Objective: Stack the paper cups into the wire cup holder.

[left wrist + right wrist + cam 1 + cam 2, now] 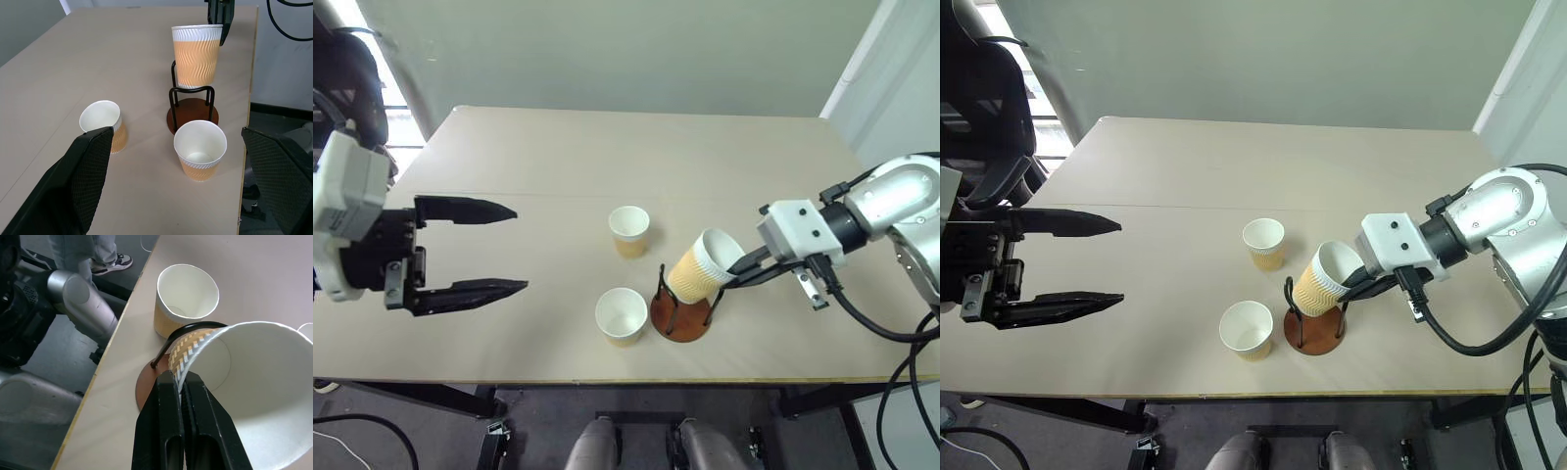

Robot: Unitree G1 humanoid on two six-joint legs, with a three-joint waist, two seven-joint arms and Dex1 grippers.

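A tan ribbed paper cup [703, 264] hangs tilted over the wire cup holder [680, 318], its bottom level with the tops of the black wire loops. My right gripper [741, 266] is shut on this cup's white rim, one finger inside and one outside, as the right wrist view shows [182, 377]. Two more paper cups stand upright on the table: one behind the holder and to its left [628, 231], one beside the holder near the front edge [621, 315]. My left gripper [519, 249] is open and empty, well left of the cups and above the table.
The beige table [509, 147] has bare surface at the back and on the left. The holder's reddish-brown base [192, 113] sits close to the table's front edge. A dark chair [989, 108] stands off the table's left end.
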